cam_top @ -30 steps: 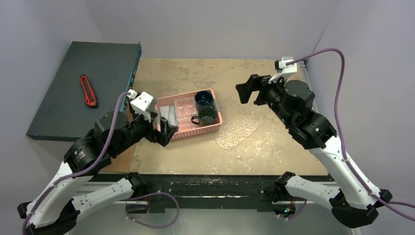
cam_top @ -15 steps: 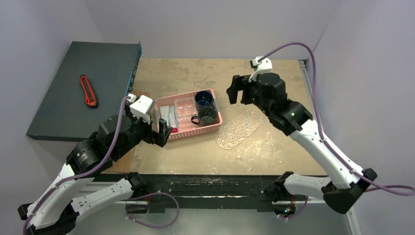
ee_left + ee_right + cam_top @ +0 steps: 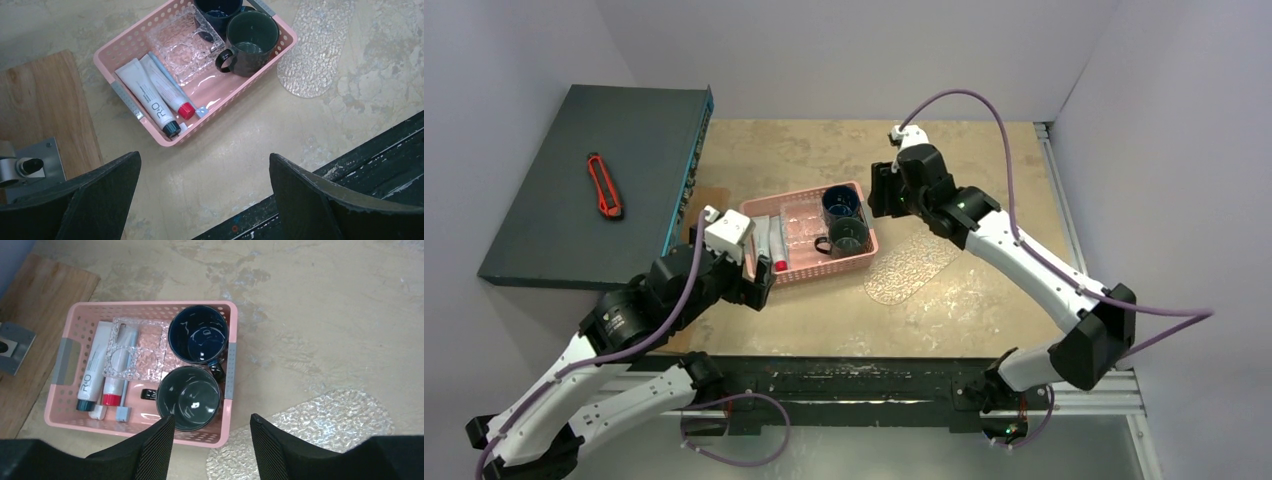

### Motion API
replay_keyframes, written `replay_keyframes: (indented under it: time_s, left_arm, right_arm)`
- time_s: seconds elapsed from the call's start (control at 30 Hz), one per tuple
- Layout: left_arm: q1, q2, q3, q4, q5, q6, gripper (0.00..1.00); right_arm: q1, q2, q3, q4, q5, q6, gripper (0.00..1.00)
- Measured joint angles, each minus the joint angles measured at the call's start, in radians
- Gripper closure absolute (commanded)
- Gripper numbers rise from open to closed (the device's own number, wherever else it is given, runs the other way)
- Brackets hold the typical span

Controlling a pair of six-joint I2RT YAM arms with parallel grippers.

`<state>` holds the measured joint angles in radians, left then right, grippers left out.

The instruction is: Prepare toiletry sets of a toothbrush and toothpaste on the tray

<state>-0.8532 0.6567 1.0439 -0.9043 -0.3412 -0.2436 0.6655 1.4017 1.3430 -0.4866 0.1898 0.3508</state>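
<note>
Nearest, the left gripper hangs spread wide, holding nothing. Beyond it the pink basket holds toothpaste tubes, a toothbrush, a dark green mug and a blue mug. The oval tray lies just right of the basket. The right gripper, parted and empty, hovers above the mugs.

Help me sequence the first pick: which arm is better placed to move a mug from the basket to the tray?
Right, probably. The right gripper hovers open by the green mug, with the tray on that side. The left gripper is at the basket's opposite end, by the tubes.
</note>
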Motion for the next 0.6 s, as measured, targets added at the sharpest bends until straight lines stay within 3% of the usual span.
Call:
replay_keyframes:
  time_s: [0.27, 0.6]
  left_arm:
    - [0.0, -0.034, -0.058, 0.011, -0.017, -0.002, 0.0]
    - [0.0, -0.101, -0.082, 0.021, -0.072, -0.001, 0.0]
  right_arm:
    - [-0.011, 0.133, 0.028, 0.01, -0.022, 0.018, 0.51]
    - [-0.045, 0.28, 0.086, 0.031, -0.052, 0.034, 0.52]
